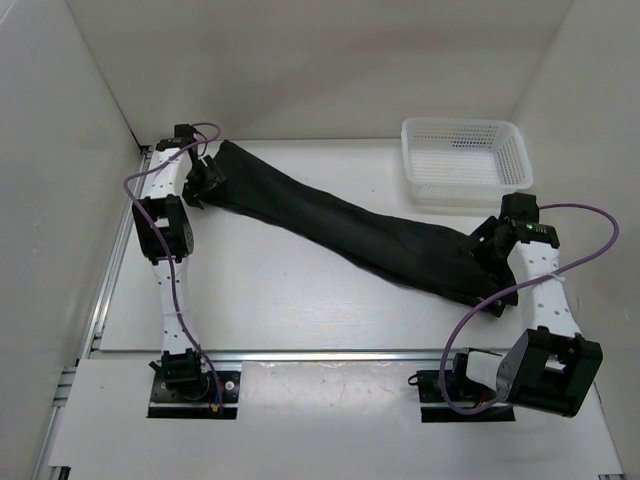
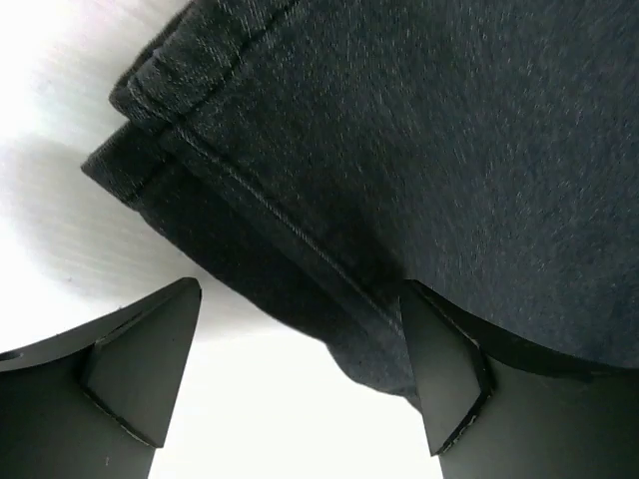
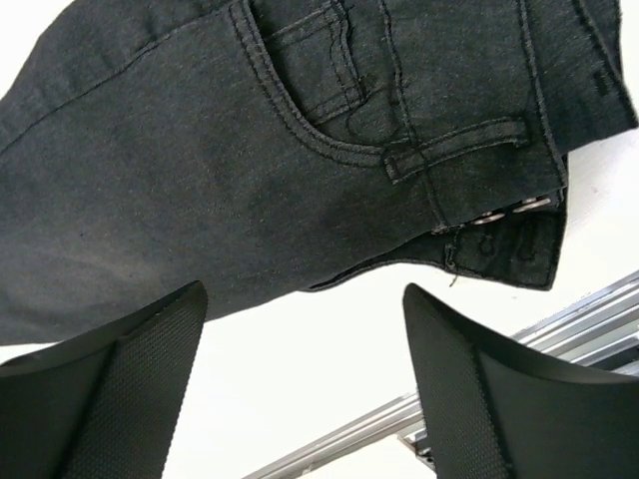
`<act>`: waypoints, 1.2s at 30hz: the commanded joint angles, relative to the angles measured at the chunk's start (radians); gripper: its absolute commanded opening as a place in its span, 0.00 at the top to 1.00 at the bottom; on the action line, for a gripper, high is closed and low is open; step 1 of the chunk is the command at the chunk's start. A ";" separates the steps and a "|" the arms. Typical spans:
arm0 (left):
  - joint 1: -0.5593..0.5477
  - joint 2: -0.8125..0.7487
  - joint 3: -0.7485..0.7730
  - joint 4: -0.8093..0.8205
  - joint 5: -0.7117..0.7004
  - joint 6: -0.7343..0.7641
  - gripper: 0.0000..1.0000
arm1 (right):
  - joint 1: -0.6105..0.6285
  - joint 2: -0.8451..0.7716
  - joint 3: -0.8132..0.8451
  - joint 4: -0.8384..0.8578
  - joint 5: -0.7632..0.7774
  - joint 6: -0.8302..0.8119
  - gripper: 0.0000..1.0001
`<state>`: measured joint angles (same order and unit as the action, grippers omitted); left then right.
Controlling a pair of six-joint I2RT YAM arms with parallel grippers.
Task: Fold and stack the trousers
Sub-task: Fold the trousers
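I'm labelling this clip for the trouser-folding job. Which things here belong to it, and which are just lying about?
Belong to the job: trousers, stretched out diagonally; left gripper, open at one end; right gripper, open at the other.
Just lying about: white mesh basket, apart from the trousers.

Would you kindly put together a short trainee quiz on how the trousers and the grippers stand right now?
1. True or false: the white basket is empty.
2. Which end of the trousers lies by the right gripper? A: waistband. B: leg hems.
3. Fill in: the jaws of the left gripper and the right gripper both stand ____.
Key: 1 true; 2 A; 3 open.
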<state>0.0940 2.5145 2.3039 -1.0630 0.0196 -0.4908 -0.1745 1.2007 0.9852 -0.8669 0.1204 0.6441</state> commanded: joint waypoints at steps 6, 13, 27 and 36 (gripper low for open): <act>0.015 0.067 0.098 0.001 0.043 -0.051 0.61 | -0.002 -0.042 0.018 -0.053 -0.036 -0.015 0.11; 0.102 -0.149 -0.105 0.053 -0.039 -0.124 0.90 | -0.052 -0.052 0.012 -0.083 -0.094 -0.024 0.10; 0.194 -0.393 -0.405 0.130 -0.040 -0.071 0.90 | -0.066 -0.029 -0.212 0.103 -0.295 0.097 0.12; 0.194 -0.402 -0.374 0.103 -0.040 -0.052 0.90 | -0.066 0.149 -0.247 0.273 -0.262 0.175 0.25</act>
<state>0.2924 2.1910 1.9060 -0.9394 -0.0185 -0.5583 -0.2382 1.3296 0.7551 -0.6735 -0.1558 0.7765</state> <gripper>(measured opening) 0.134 0.754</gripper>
